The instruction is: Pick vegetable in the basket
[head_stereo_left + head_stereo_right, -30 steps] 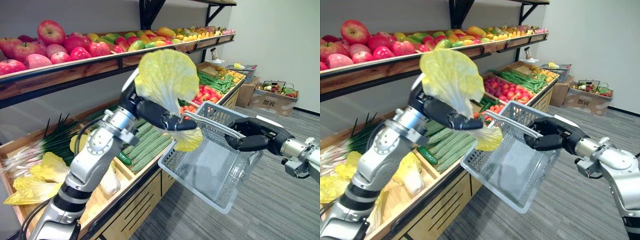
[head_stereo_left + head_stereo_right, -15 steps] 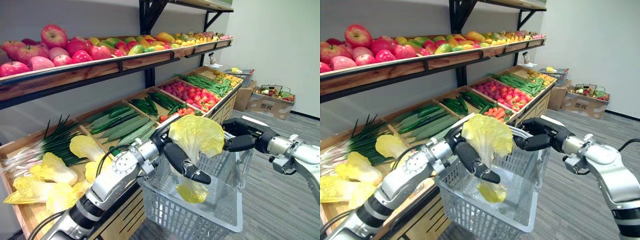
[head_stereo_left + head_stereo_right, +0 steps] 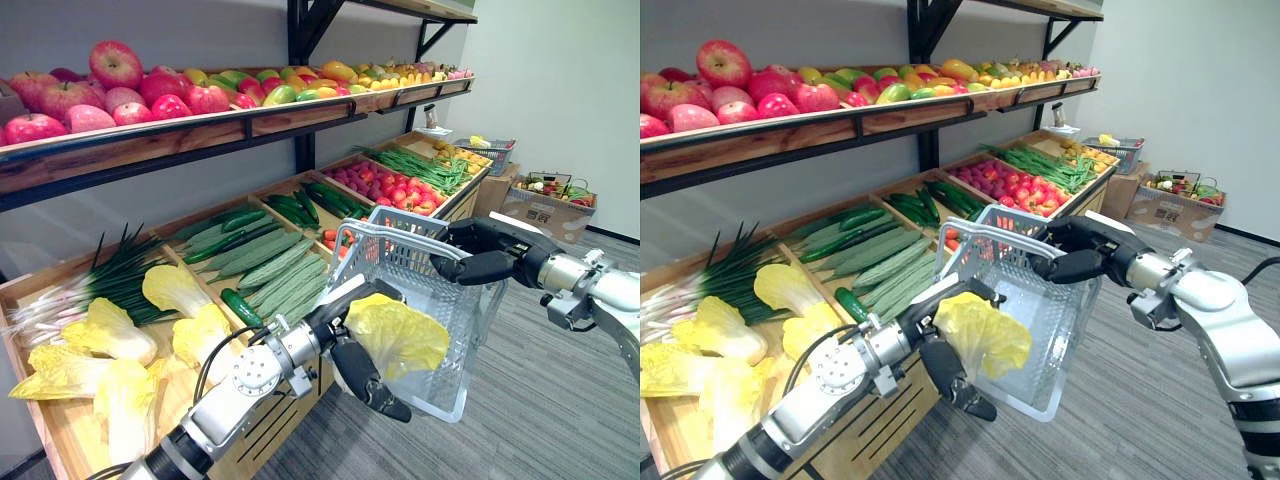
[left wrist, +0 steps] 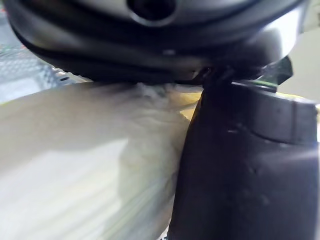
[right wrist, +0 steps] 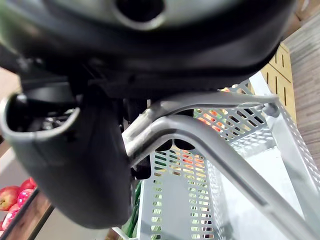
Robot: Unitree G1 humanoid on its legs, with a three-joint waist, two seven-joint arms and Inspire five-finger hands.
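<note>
Cabbage (image 3: 398,335) is clamped in the curled fingers of the left hand (image 3: 362,375), touching or just before the tilted basket (image 3: 470,325). The basket's handle is gripped by the right hand (image 3: 480,258). Picking is judged done; release into the basket remains.

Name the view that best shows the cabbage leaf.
Left eye view: the whole cabbage leaf shows, the left hand curled round it, by the basket. Right eye view: nearly the same. Left wrist view: a pale close-up patch. Right wrist view: the basket's handle.
</note>
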